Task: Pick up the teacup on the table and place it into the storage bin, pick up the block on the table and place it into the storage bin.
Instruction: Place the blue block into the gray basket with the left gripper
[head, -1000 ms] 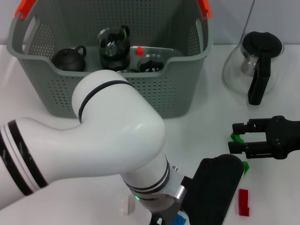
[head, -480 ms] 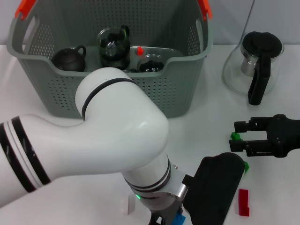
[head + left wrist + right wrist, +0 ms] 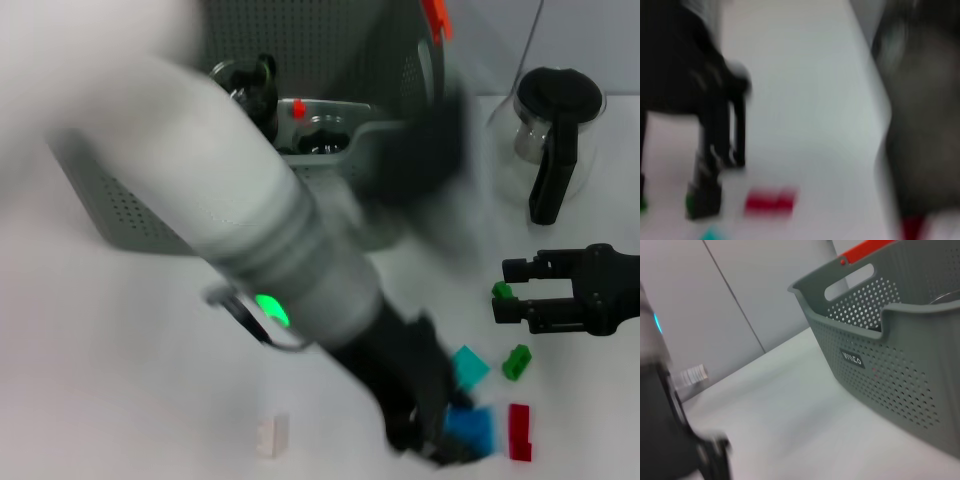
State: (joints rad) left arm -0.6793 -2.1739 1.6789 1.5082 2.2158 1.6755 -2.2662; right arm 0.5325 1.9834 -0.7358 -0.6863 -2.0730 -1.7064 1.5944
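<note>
My left arm sweeps diagonally across the head view, heavily blurred, and its dark gripper (image 3: 432, 435) ends low at the front right. A blue block (image 3: 470, 428) is held right at its tip. My right gripper (image 3: 512, 290) rests open at the right edge, with a small green block (image 3: 501, 290) on the table below its fingertips. The grey-green storage bin (image 3: 400, 60) stands at the back, and its label (image 3: 852, 359) and orange handle (image 3: 870, 250) show in the right wrist view. No teacup shows on the table.
A teal block (image 3: 468, 366), two green blocks (image 3: 516, 361), a red block (image 3: 519, 432) and a white block (image 3: 272, 435) lie on the white table. A glass jug with a black handle (image 3: 552, 140) stands at the back right. Dark glassware (image 3: 320, 135) sits in the bin.
My left arm has swung fast from the lower left into a diagonal across the table, uncovering the teal block. The right gripper has stayed put.
</note>
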